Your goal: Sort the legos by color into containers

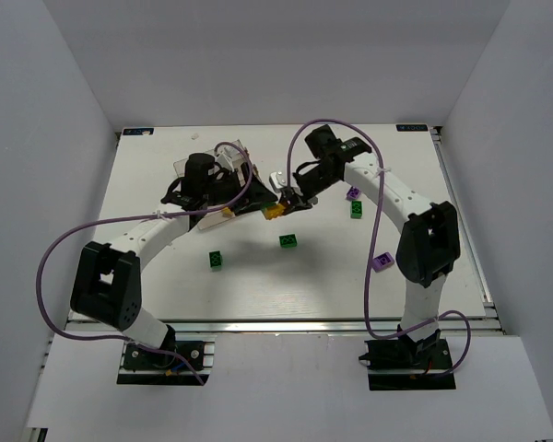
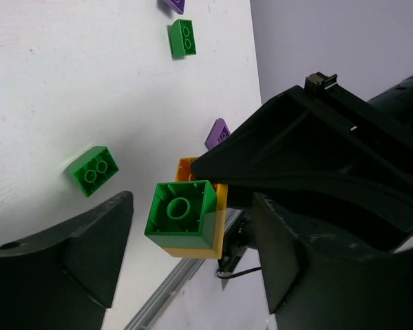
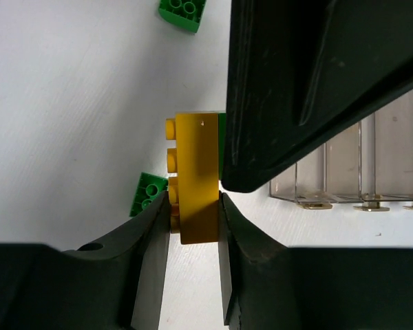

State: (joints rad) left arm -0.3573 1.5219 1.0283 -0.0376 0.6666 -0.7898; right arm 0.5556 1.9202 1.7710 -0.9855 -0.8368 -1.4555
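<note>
Right wrist: saw right gripper [image 3: 195, 199] pinched nearly closed on a yellow brick [image 3: 196, 165], one pad against each broad side, studs on the left-pad side. Got that contact most clearly from this view. Also caught the clear stepped tray [image 3: 358, 165] off to the right of those jaws, partly behind the other arm's black body. Picked out two loose green bricks [image 3: 148, 194] [image 3: 181, 14] too, one peeking from behind the left pad, one further ahead.

Left wrist: found left gripper [image 2: 193, 220] spread wide, holding nothing. Had the same piece sitting midway in the gap, daylight on both sides. Showed what right wrist barely did: a square green brick [image 2: 181, 210] stacked on the yellow one, just a green sliver from the other side.

Top external: read both tools meeting nose to nose, only a yellow and green speck between them. Couldn't tell either jaw opening from there. Gave the wide layout instead: tray mostly hidden under the left arm, three loose green bricks [image 1: 288, 241] [image 1: 217, 261] [image 1: 357, 209] and two purple bricks [image 1: 353, 193] [image 1: 382, 261] on the table [image 1: 258, 285]. Placed two greens short of both jaws, the rest off to the right of them, all outside the tray.
</note>
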